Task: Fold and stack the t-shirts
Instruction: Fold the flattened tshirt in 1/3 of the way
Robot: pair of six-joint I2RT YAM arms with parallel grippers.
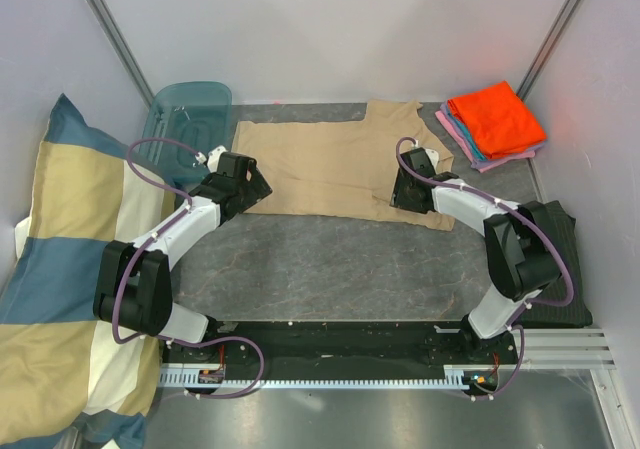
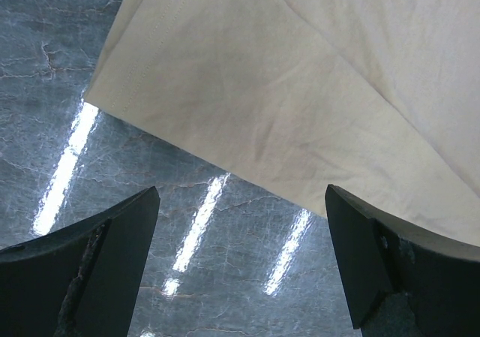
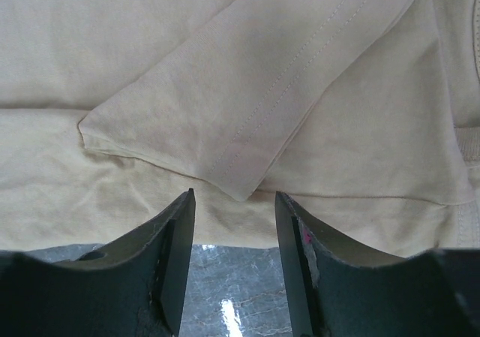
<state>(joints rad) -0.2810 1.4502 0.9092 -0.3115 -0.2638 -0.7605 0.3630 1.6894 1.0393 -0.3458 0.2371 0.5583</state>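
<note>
A tan t-shirt lies flat at the back middle of the dark table, part-folded with one sleeve turned in over the body. My left gripper is open at the shirt's left near corner; in the left wrist view its jaws stand wide over bare table, just short of the cloth. My right gripper sits at the shirt's right near edge. There its jaws are partly open, with the sleeve's corner and the shirt's edge lying between the tips. Folded orange, blue and pink t-shirts are stacked at the back right.
A big blue-and-cream checked pillow fills the left side, beside the left arm. A clear blue plastic bin stands at the back left. Grey walls close in the back and both sides.
</note>
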